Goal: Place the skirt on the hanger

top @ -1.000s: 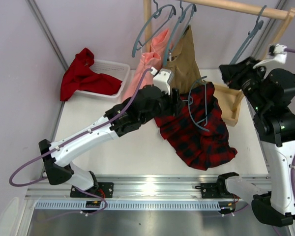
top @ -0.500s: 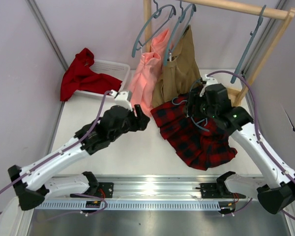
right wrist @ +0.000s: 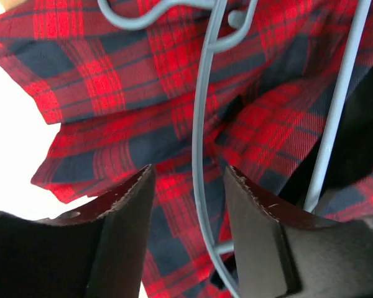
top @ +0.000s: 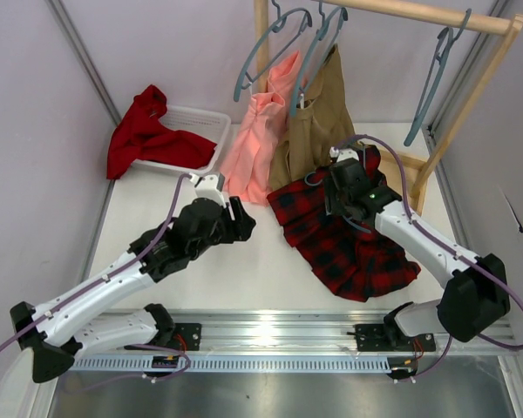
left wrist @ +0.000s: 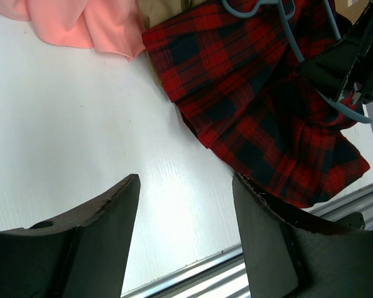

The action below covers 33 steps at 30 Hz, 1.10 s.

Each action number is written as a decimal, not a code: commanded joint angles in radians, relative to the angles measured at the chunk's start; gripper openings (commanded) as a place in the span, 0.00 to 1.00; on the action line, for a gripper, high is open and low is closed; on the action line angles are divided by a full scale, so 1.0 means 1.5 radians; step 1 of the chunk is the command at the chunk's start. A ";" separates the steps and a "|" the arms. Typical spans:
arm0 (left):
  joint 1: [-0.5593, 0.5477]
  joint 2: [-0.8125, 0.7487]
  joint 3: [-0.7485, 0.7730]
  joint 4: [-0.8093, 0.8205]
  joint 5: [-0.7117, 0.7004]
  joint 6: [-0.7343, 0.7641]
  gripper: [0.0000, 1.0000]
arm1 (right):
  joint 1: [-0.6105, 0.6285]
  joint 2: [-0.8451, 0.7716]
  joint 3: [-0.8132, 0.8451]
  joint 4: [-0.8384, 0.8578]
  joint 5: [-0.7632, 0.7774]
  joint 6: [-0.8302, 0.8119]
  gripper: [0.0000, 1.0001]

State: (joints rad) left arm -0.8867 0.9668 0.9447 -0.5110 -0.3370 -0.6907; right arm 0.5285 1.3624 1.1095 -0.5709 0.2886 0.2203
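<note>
The red-and-black tartan skirt [top: 353, 248] lies crumpled on the white table at centre right. It also shows in the left wrist view [left wrist: 255, 105] and the right wrist view [right wrist: 105, 81]. A blue-grey hanger [top: 312, 179] lies on top of it, hook toward the rack. My right gripper [top: 342, 202] hovers just over the skirt, open, with one thin hanger arm [right wrist: 201, 136] running between the jaws [right wrist: 189, 183]. My left gripper [top: 241, 218] is open and empty above bare table [left wrist: 185, 186], left of the skirt.
A wooden rack [top: 418, 12] at the back carries a pink garment [top: 253, 131], a tan garment [top: 318, 113] and several spare hangers [top: 431, 74]. A white basket [top: 196, 131] holds a plain red cloth [top: 144, 131]. A wooden tray [top: 411, 178] stands behind the skirt.
My left arm has moved left, away from the skirt. My right arm has swung down from the rack's right end onto the skirt and hanger.
</note>
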 commanded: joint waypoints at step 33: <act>0.031 -0.025 0.009 -0.019 -0.012 -0.005 0.67 | -0.063 -0.214 -0.006 0.180 -0.138 0.154 0.00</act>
State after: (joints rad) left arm -0.8497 0.9367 0.9344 -0.5423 -0.3397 -0.6922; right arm 0.4335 1.1458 1.0996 -0.4488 0.0978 0.3557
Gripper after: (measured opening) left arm 0.671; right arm 0.052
